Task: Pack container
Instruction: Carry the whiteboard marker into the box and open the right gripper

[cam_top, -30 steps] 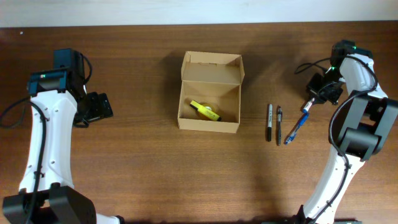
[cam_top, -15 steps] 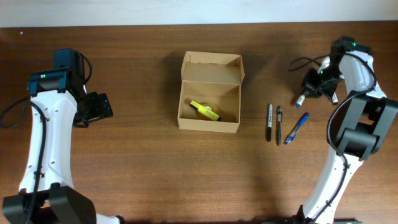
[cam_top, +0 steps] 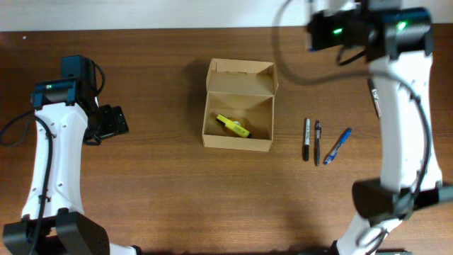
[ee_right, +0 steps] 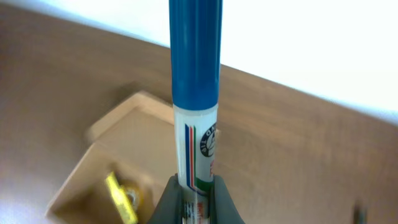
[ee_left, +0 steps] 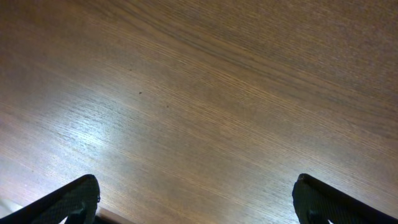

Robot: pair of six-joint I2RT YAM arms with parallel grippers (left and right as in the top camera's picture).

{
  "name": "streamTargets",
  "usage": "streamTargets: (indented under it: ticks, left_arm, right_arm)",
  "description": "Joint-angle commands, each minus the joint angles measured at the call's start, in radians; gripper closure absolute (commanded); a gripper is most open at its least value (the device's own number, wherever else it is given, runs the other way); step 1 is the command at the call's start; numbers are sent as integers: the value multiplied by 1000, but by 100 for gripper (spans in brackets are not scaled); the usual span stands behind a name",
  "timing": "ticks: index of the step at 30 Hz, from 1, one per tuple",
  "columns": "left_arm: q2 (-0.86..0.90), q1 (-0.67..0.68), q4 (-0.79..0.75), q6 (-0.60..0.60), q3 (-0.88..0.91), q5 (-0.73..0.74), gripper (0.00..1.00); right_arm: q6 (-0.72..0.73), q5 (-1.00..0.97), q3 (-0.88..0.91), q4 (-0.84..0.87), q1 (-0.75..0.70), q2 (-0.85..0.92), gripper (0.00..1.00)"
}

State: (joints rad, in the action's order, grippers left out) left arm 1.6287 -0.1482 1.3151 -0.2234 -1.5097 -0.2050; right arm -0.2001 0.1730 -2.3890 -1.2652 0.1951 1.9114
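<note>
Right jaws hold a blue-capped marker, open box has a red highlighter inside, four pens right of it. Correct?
The highlighter in the box is yellow, not red, per the overhead view. The jaws of the right gripper do hold the blue-capped marker, and four pens lie right of the box.

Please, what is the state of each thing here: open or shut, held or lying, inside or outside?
container: open, lid flap up.
yellow highlighter: lying inside the container.
blue-capped marker: held by the right gripper, off the table.
three black pens: lying on the table.
blue pen: lying on the table.
left gripper: open, empty.
</note>
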Motion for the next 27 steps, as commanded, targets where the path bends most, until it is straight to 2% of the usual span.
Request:
streamTargets:
  ticks: [1,3,8,13,27]
  left_arm:
    - [-26,-5,-2,16,2,7,0]
    - [-26,-5,-2,16,2,7,0]
    - [-26,-5,-2,16,2,7,0]
    - [-26,-5,-2,16,2,7,0]
    - [-26,-5,-2,16,2,7,0]
  right_arm:
    - [-316,-108,19,-59,105,39,96]
    - [-417,-106,35,-97,168,55,96]
    - [-549,-107,92,-119,249,112,96]
    - [-613,-106,180,-114,271,198,96]
    - [-618,-64,240,-74,270,431,96]
